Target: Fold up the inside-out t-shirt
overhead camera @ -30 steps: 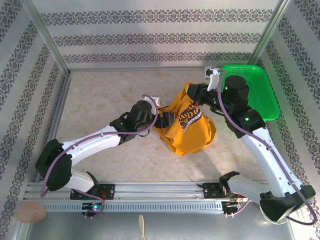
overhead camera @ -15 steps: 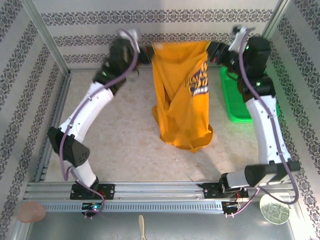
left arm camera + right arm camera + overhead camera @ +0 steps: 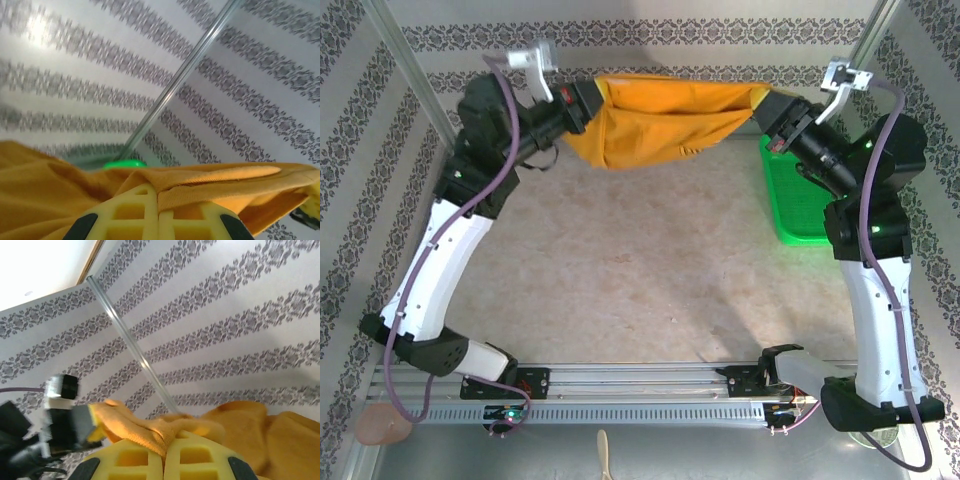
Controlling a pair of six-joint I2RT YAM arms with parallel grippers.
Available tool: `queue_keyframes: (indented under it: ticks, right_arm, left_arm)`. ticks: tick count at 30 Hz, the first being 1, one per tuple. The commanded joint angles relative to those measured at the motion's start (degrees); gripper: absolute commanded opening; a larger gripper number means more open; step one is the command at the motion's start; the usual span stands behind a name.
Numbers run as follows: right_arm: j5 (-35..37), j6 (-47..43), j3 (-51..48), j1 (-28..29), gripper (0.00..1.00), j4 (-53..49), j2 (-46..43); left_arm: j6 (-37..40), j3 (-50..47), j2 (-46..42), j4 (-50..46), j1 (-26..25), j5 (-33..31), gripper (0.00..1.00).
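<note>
Jaws on both arms are clamped on the inside-out t-shirt [image 3: 665, 125]: the left gripper [image 3: 588, 103] pinches one end of its upper edge and the right gripper [image 3: 765, 108] the other, with yellow fingers [image 3: 130, 215] pressed together over a fold of orange cloth in each wrist view. Below lies the beige table [image 3: 640, 270], and the shirt hangs above its far side, stretched wide between the two grippers and sagging in the middle. A green basket [image 3: 800, 200] sits on the table at the far right, beneath the right arm's wrist.

Open tabletop [image 3: 640, 280], green basket [image 3: 792, 215] at right
</note>
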Motion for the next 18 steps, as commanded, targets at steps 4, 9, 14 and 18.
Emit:
queue_keyframes:
  ticks: [4,9,14,18]
  right_arm:
    - [-3.8,8.9,3.8,-0.8,0.0,12.5,-1.9]
    - [-1.6,10.3,5.6,-0.6,0.0,9.1,3.5]
    - [1.1,9.9,5.4,-0.3,0.0,1.4,14.9]
    - [1.1,9.4,8.9,1.8,0.0,1.6,22.8]
  left_arm:
    - [-4.6,0.5,-8.1,12.4,1.3,-3.1,0.0]
    - [-3.1,9.1,-1.8,1.6,5.6,-7.8,0.0]
    - [-9.0,17.8,13.7,-9.8,14.7,-2.0,0.0]
    - [-10.8,24.8,22.3,-11.0,17.4,0.4,0.0]
